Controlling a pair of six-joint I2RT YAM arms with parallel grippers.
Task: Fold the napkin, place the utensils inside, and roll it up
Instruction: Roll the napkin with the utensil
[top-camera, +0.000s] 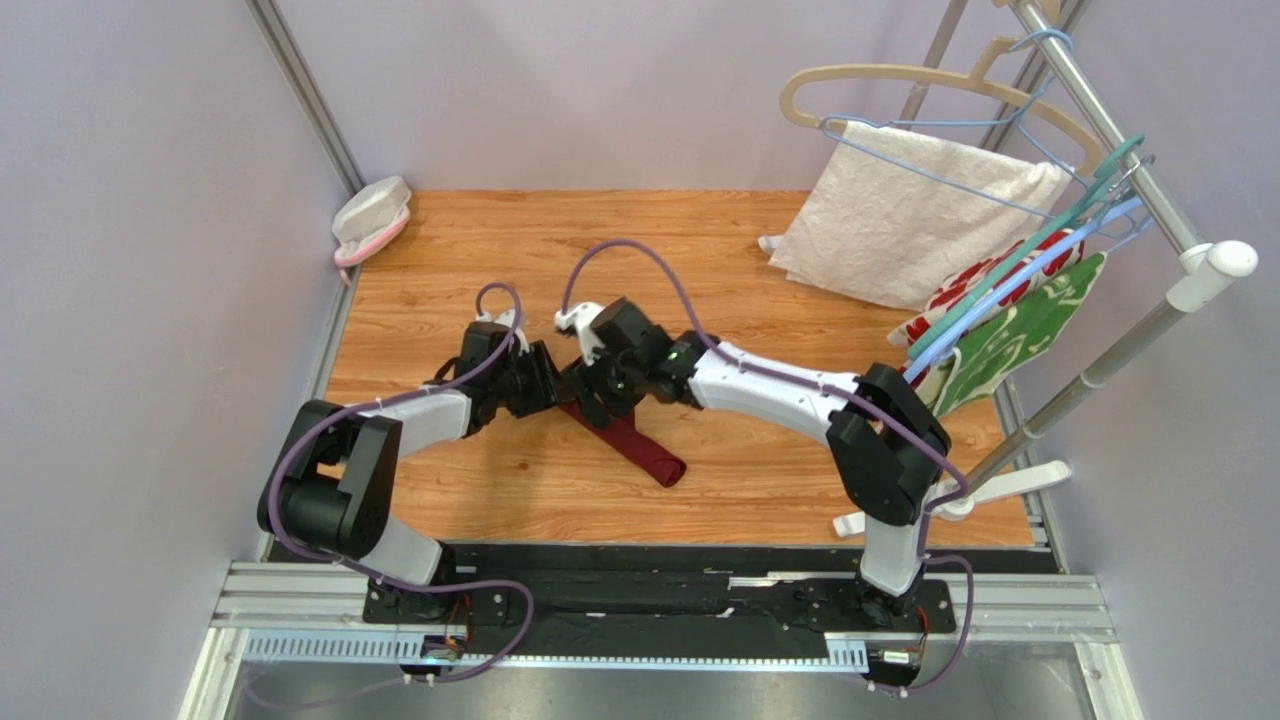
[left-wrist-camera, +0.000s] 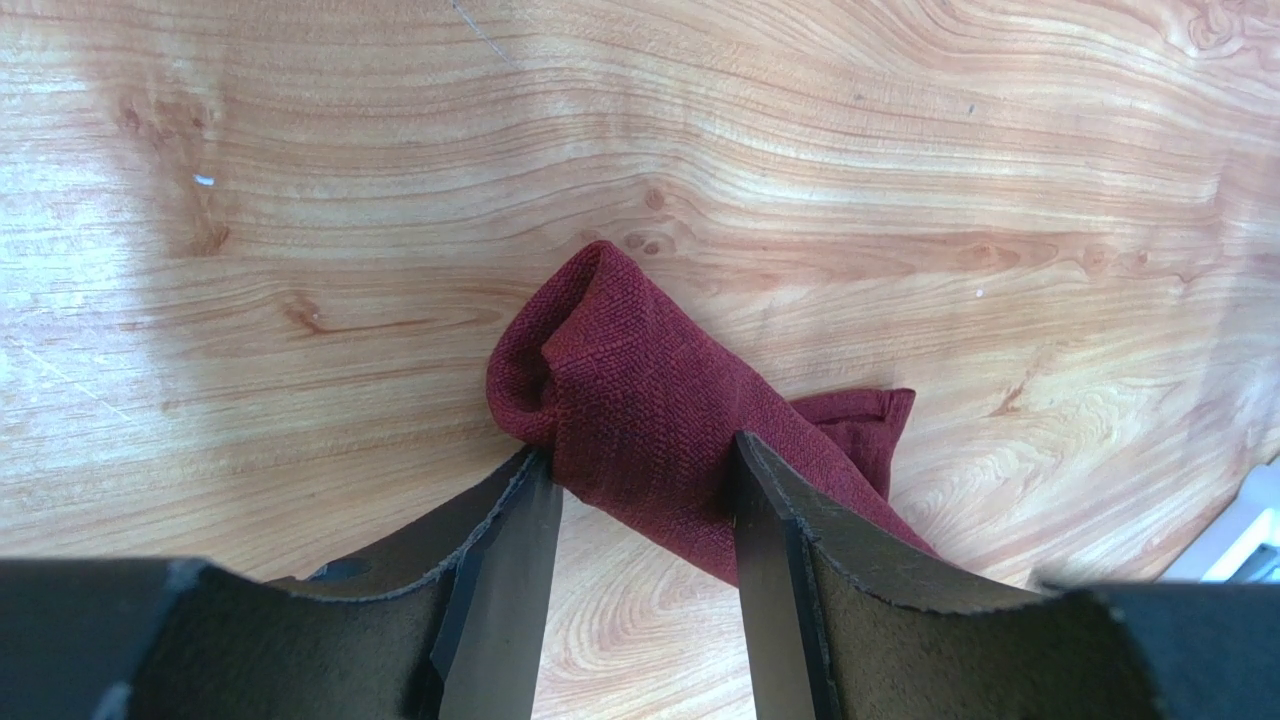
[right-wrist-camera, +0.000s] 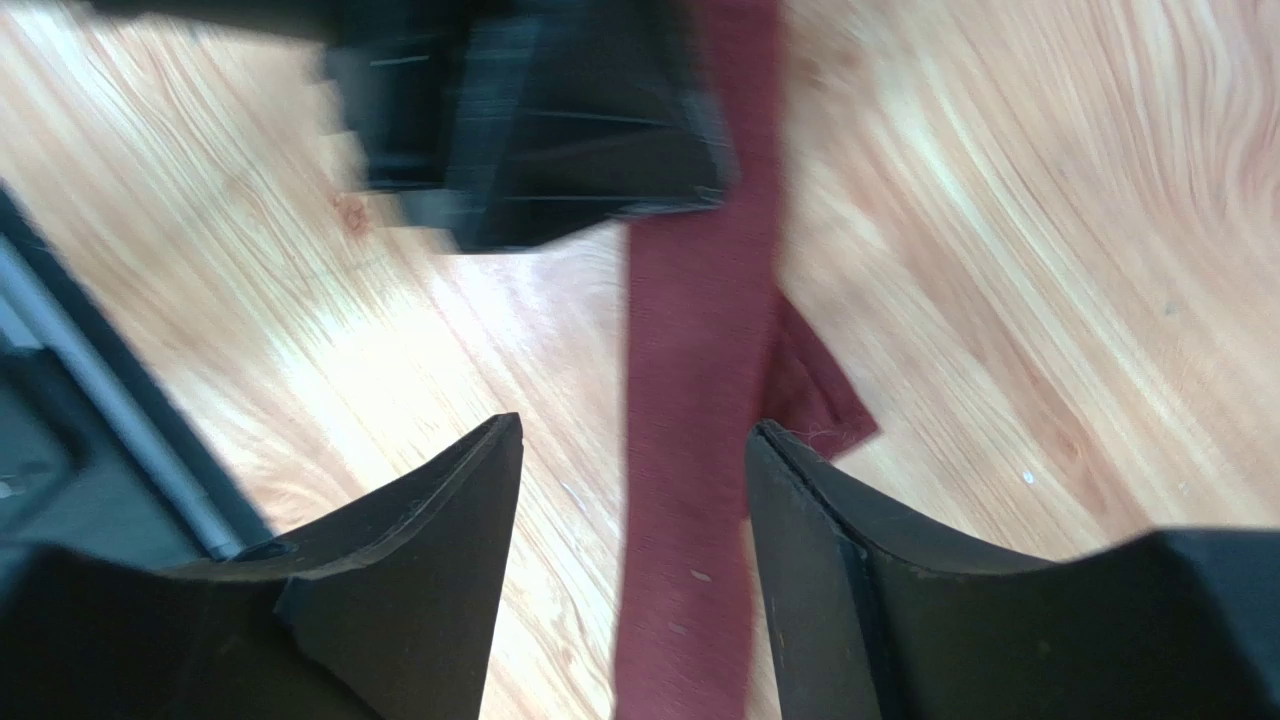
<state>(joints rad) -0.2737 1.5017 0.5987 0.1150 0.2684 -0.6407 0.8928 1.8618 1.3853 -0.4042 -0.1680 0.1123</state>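
The left gripper (left-wrist-camera: 639, 462) clamps one end of the rolled napkin (left-wrist-camera: 646, 375), likely to stop it unrolling, while the right gripper (right-wrist-camera: 634, 428) straddles it, jaws released.

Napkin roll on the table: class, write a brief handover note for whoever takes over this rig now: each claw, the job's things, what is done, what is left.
Left claw: appears shut on the napkin, near one rolled end.
Right claw: open, straddling the napkin further along, not gripping.
The napkin lies on the table as a narrow roll, one corner flap sticking out.
Utensils: none in view; cannot tell whether they are inside.
Done: folding and, seemingly, most rolling.
Left: tuck the flap, release.
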